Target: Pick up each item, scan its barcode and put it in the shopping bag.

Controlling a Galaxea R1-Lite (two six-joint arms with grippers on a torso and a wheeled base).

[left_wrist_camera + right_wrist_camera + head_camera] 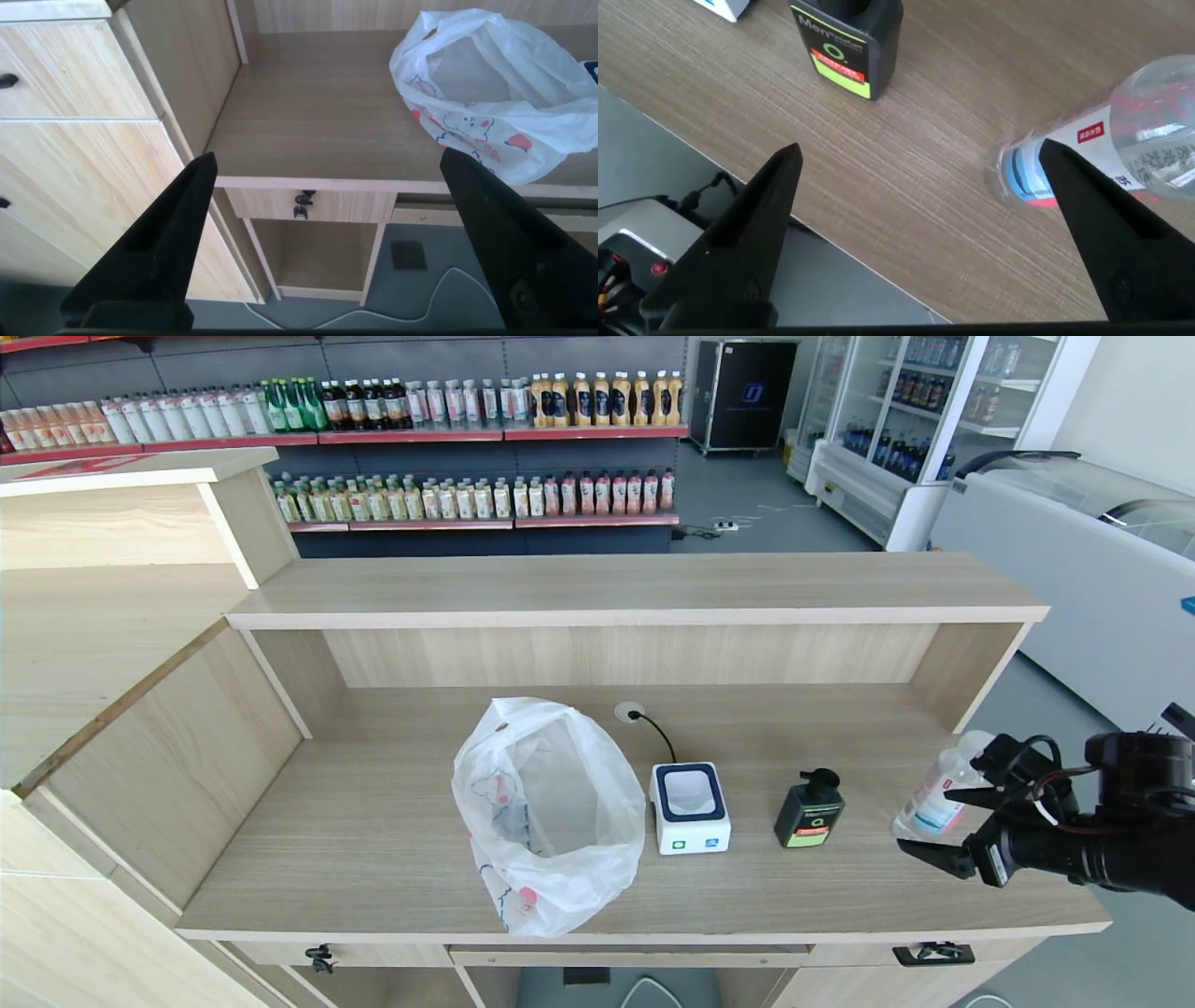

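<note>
Right gripper (924, 819) hovers with fingers spread just beside the clear bottle (941, 782), seemingly not touching; left gripper (327, 157) gapes wide near the shopping bag (486, 89).

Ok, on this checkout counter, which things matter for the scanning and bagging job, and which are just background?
For the job: shopping bag, scanner, dark pump bottle, clear bottle, and the open right gripper next to that bottle.
Just background: drink shelves, glass-door fridges, chest freezer.

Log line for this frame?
right gripper open near upright clear bottle; left gripper open, empty; pump bottle upright beside scanner; shopping bag open
</note>
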